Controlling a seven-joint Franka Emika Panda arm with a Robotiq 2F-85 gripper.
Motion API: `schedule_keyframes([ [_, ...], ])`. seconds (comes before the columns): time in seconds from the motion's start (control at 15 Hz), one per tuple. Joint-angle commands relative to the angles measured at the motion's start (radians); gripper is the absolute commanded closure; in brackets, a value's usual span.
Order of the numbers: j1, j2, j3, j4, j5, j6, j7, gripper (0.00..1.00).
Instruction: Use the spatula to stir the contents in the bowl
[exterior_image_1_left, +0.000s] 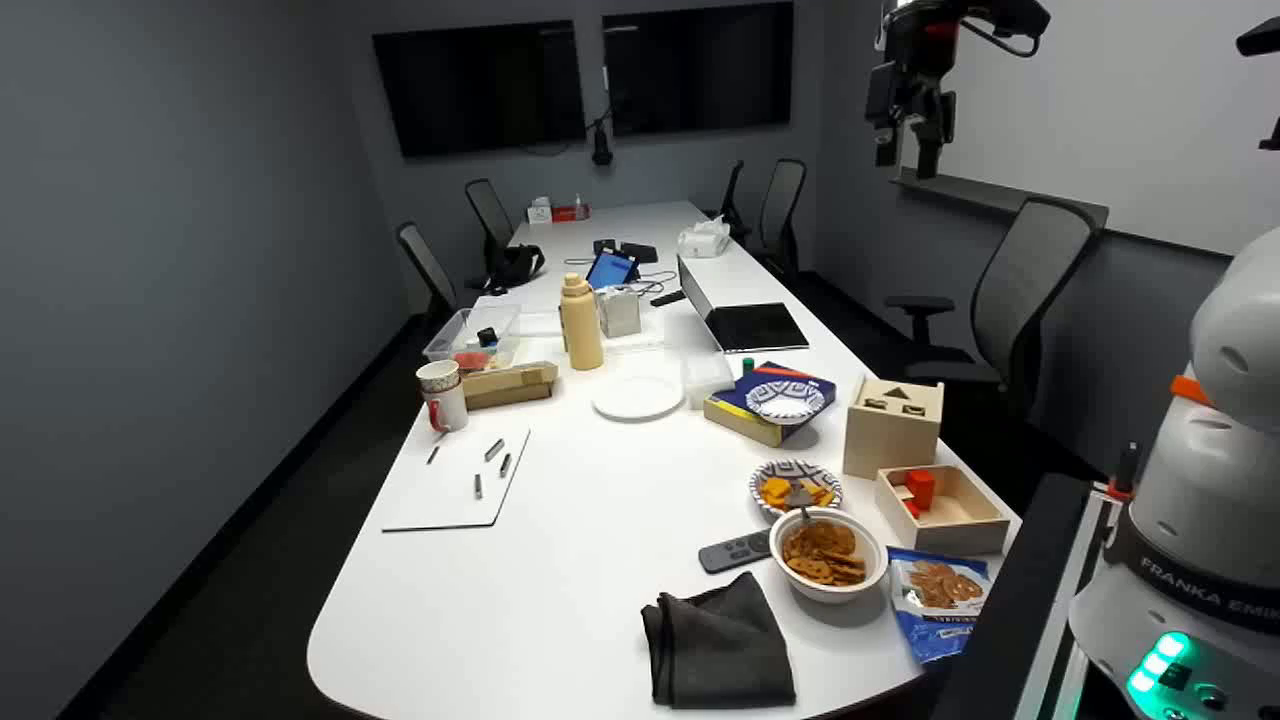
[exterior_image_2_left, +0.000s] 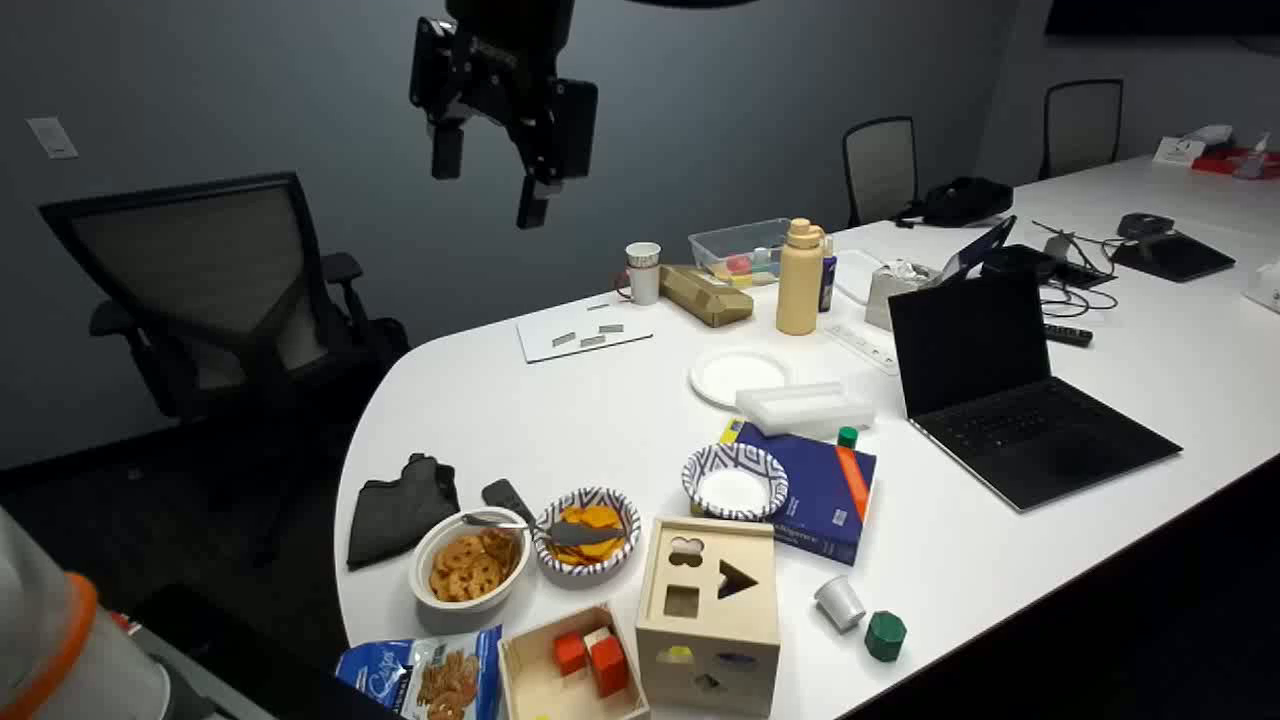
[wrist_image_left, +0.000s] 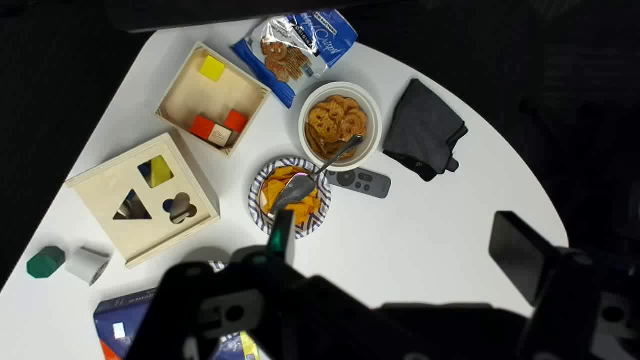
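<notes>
While the gripper (exterior_image_1_left: 908, 160) hangs high in an exterior view, fingers spread apart, the white bowl (exterior_image_1_left: 826, 595) of orange-brown food (exterior_image_1_left: 823, 553) stands near the rounded edge of the table (exterior_image_1_left: 560, 600). In an exterior view, the spatula (exterior_image_2_left: 565, 533) reaches from this bowl over a patterned bowl (exterior_image_2_left: 588, 568). In the wrist view, a snack bag (wrist_image_left: 299, 47) lies by the table's edge.

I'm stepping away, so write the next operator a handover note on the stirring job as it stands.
Gripper: open, nothing between its fingers, hanging above the table.
Things: the spatula lies with its thin end over the white bowl of orange-brown crisps, its wide end over the orange chips in a patterned bowl.
Done: spatula not yet gripped; the pictures can't show whether any stirring has happened.
Left: probably grip the spatula, lift it clear, then stir the crisps in the white bowl.
</notes>
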Motion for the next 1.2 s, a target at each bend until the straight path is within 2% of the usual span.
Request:
schedule_keyframes([
  [0.0, -0.033, 0.007, 0.025, 0.004, 0.011, -0.004, -0.013, 0.0],
  [0.33, -0.033, 0.007, 0.025, 0.004, 0.011, -0.004, -0.013, 0.0],
  [0.47, -0.029, 0.044, 0.019, -0.035, 0.056, 0.046, -0.013, 0.0],
  [0.6, -0.028, 0.108, 0.018, -0.096, 0.108, 0.134, 0.002, 0.0],
  [0.8, -0.011, 0.214, 0.027, -0.2, 0.253, 0.307, -0.022, 0.0],
  [1.13, 0.018, 0.396, 0.112, -0.335, 0.541, 0.62, -0.057, 0.0],
])
